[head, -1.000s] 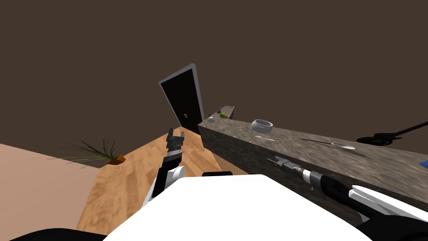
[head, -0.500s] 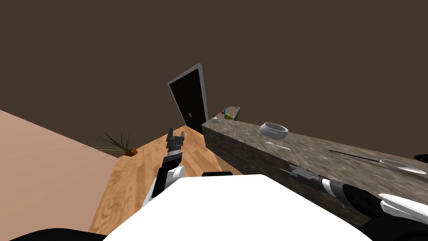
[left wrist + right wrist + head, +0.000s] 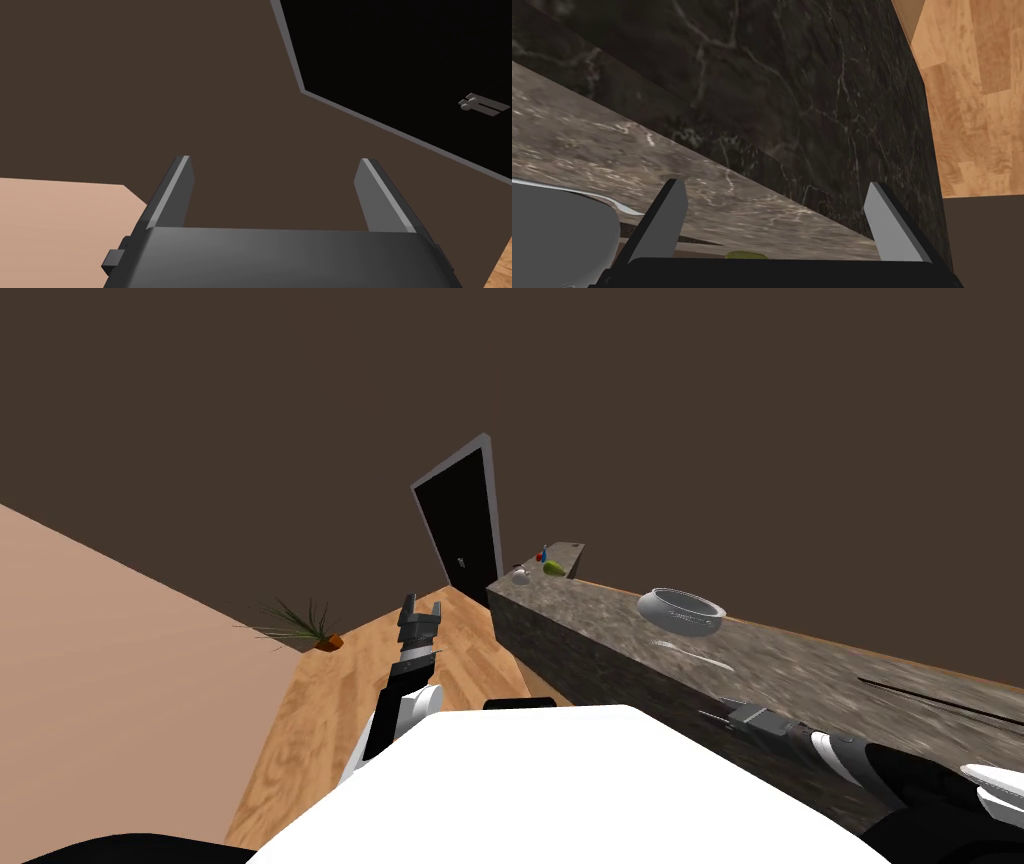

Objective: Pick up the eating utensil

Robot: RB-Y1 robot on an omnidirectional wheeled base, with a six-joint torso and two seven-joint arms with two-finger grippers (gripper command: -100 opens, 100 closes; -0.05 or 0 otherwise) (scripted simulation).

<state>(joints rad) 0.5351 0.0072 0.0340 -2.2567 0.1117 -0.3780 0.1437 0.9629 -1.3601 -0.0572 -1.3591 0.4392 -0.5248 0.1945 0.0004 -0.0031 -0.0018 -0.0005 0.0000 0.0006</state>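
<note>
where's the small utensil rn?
Head view: small pale utensil lies on the dark marbled countertop to my right, just on my side of the shallow grey bowl.

Both spread: left gripper (image 3: 274, 160), right gripper (image 3: 776, 182)

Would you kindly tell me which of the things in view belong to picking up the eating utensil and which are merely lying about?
For the job: pale utensil on the counter beside the grey bowl; right gripper, open, nearest it.
Lying about: grey bowl; green item at the counter's far end; potted plant; black door; left gripper, open, over the floor.
</note>
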